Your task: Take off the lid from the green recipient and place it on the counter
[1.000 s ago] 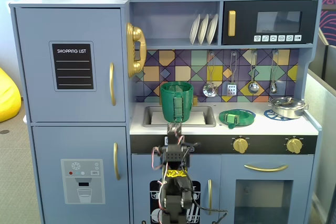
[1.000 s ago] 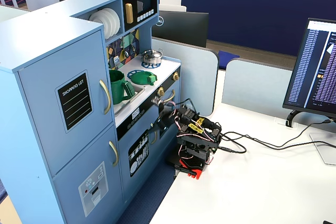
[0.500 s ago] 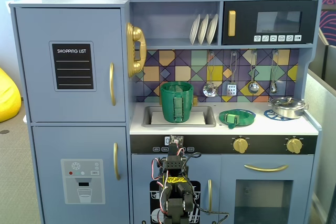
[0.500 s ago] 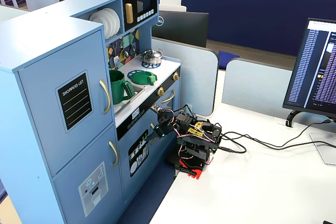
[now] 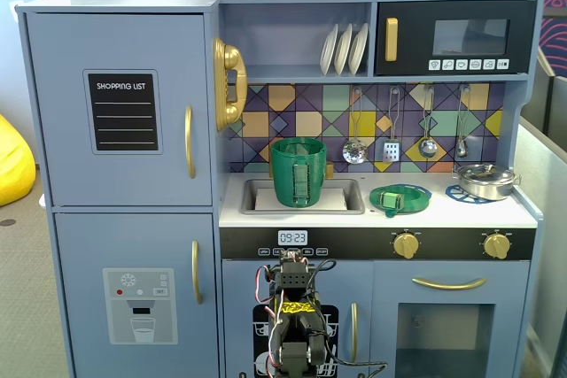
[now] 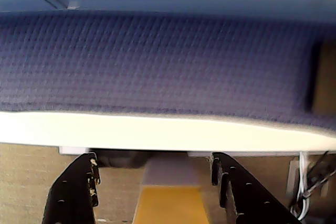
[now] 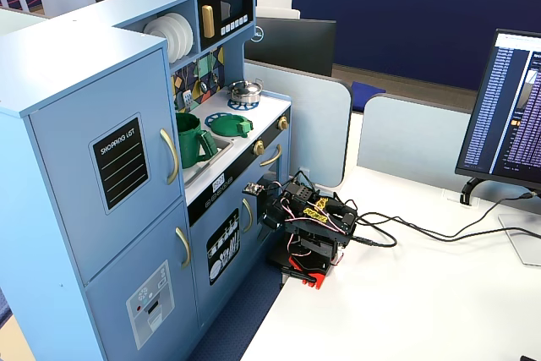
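Observation:
The green recipient [image 5: 299, 172] stands upright in the sink with its top open; a fixed view from the side shows the recipient [image 7: 193, 139] too. The round green lid [image 5: 400, 197] lies flat on the counter [image 5: 496, 212] to the right of the sink, and the lid [image 7: 230, 125] is apart from the arm. The arm [image 5: 292, 307] is folded low in front of the kitchen's lower doors, well below the counter. In the wrist view my gripper [image 6: 152, 162] is open with nothing between its black fingers [image 6: 73, 192], and it faces the white table edge and the floor.
A steel pot [image 5: 485, 180] sits on the right burner ring. Ladles hang on the backsplash above the counter. The arm's base [image 7: 304, 264] is on a white desk, with cables [image 7: 406, 238] running right towards a monitor [image 7: 507, 116].
The arm has drawn back down from the counter's front edge and folded in over its base. The lid and the recipient have not moved.

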You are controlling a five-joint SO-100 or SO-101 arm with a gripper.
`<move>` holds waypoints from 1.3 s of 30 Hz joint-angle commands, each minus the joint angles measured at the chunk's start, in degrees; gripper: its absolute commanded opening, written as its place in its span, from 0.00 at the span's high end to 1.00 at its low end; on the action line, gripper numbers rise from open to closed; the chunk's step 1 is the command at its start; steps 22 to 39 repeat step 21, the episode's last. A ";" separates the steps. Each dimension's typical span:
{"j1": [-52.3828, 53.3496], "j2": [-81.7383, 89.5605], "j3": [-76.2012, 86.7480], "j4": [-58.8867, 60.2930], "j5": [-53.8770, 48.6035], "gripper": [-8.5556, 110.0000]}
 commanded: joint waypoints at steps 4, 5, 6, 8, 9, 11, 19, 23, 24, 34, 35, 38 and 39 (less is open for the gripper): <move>2.46 -0.62 0.09 9.58 10.72 0.77; 2.64 -0.62 0.09 9.67 10.28 0.77; 2.99 -0.62 0.09 9.67 10.20 0.77; 3.87 -0.62 0.09 9.67 10.20 0.77; 4.22 -0.62 0.09 9.67 10.20 0.77; 5.01 -0.62 0.09 9.67 10.20 0.77; 5.62 -0.62 0.09 9.67 10.20 0.77; 5.62 -0.62 0.09 9.67 10.20 0.77; 5.62 -0.62 0.09 9.67 10.20 0.77; 5.62 -0.62 0.09 9.67 10.20 0.77; 5.62 -0.62 0.09 9.67 10.20 0.77; 5.62 -0.62 0.09 9.67 10.20 0.77; 5.62 -0.62 0.09 9.67 10.20 0.77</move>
